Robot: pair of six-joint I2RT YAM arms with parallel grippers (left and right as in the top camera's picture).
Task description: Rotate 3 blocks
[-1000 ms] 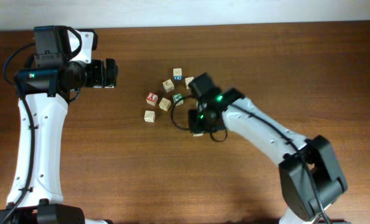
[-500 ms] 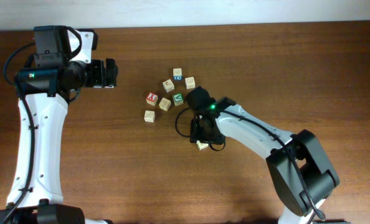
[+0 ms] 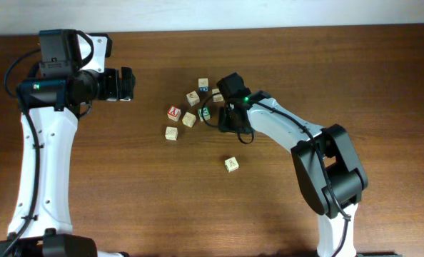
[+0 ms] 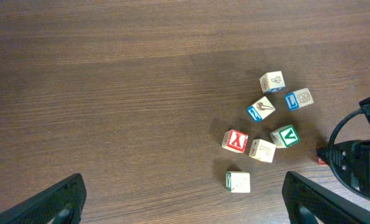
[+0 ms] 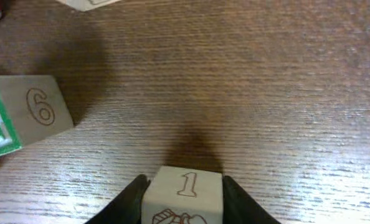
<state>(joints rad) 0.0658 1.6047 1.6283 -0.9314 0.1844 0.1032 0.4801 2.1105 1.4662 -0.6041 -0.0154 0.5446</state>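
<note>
Our right claw (image 5: 184, 186) flanks a pale wooden cube with a brown-outlined 1 (image 5: 185, 199), fingers close against both sides; we cannot tell whether it pinches. Half a second ago it hung over the pale yellow-marked cube (image 3: 231, 164), which now lies alone, well apart from the cluster (image 3: 189, 119). A green-edged cube marked 6 (image 5: 29, 115) sits near. Our left claw (image 4: 184, 190) stands spread. The brown wooden surface (image 3: 126, 193) lies bare below.

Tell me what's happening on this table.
The right gripper has its fingers closed against both sides of a wooden block marked 1, just beside the green-lettered block. A lone block lies on the wood, apart from the rest. The left gripper hangs wide open off to the side, holding nothing.
</note>
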